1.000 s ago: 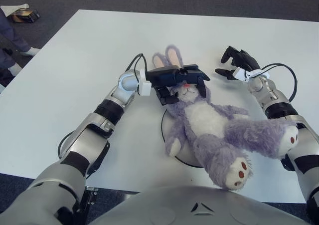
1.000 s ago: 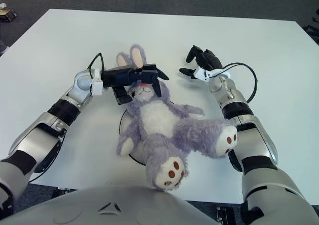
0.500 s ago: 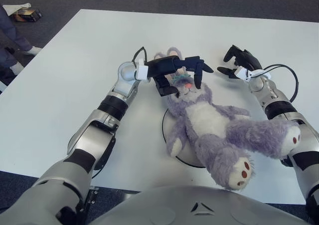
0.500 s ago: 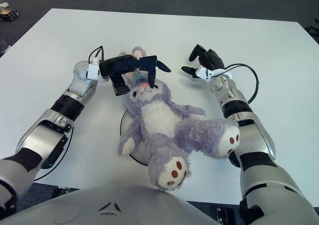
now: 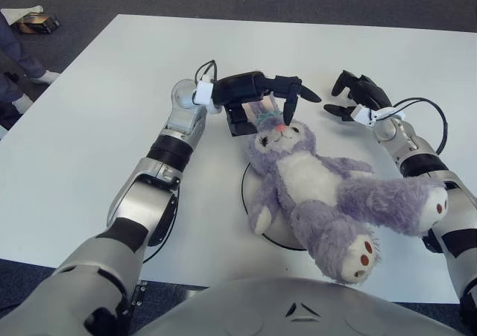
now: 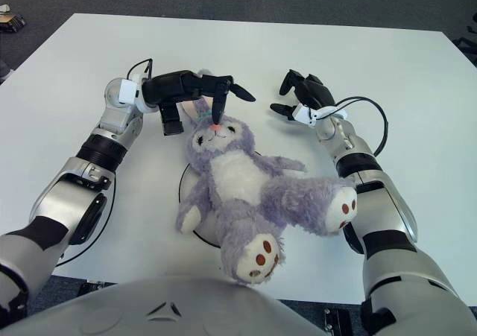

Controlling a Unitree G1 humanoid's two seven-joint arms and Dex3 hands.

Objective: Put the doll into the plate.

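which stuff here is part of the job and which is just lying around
Job: doll, lying on its back over the plate; left hand, open above its head; right hand, open beside it.

Lying about: table, cables, small item on the floor.

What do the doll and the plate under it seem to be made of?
The doll looks like soft plush: fluffy purple pile, a white belly and stitched brown paw pads. The plate is mostly hidden; its white face with a thin dark rim looks smooth, maybe plastic or ceramic, but I cannot tell which.
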